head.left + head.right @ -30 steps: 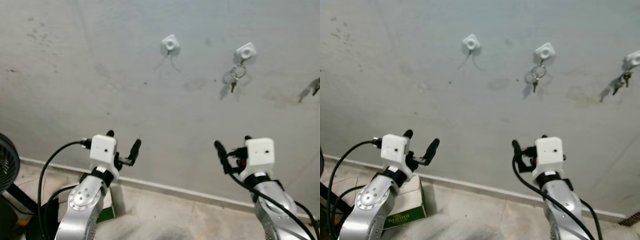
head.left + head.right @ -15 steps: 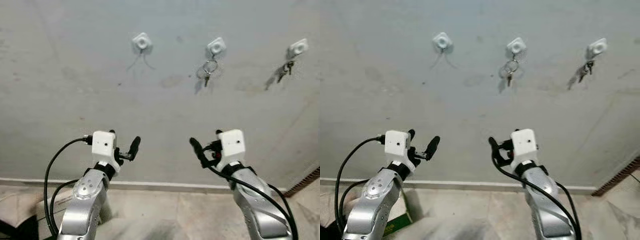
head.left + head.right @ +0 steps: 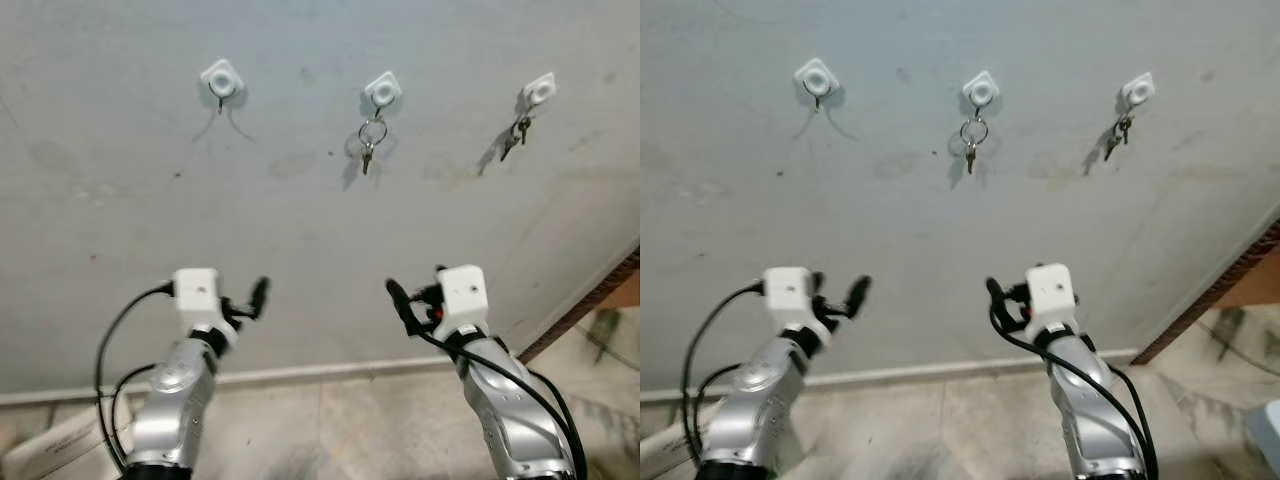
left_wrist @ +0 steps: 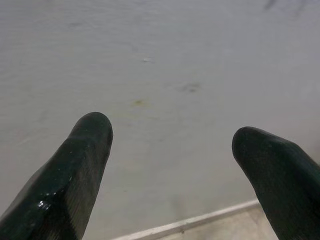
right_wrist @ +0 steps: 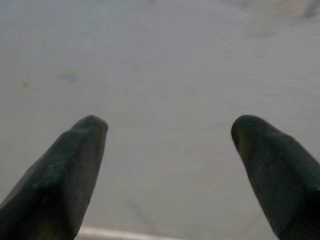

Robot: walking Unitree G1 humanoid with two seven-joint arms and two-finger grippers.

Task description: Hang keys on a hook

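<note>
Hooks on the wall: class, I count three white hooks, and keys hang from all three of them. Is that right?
Not quite. There are three white hooks, but keys hang from only two: the middle hook and the right hook. The left hook is bare, as the left eye view shows.

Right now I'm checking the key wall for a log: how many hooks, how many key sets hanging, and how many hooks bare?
White wall hooks: 3, namely the left hook, the middle hook and the right hook
Key sets hanging: 2, the middle keys and the right keys
Bare hooks: 1, the left one
Total: 3 hooks and 2 key sets, 5 things
</note>
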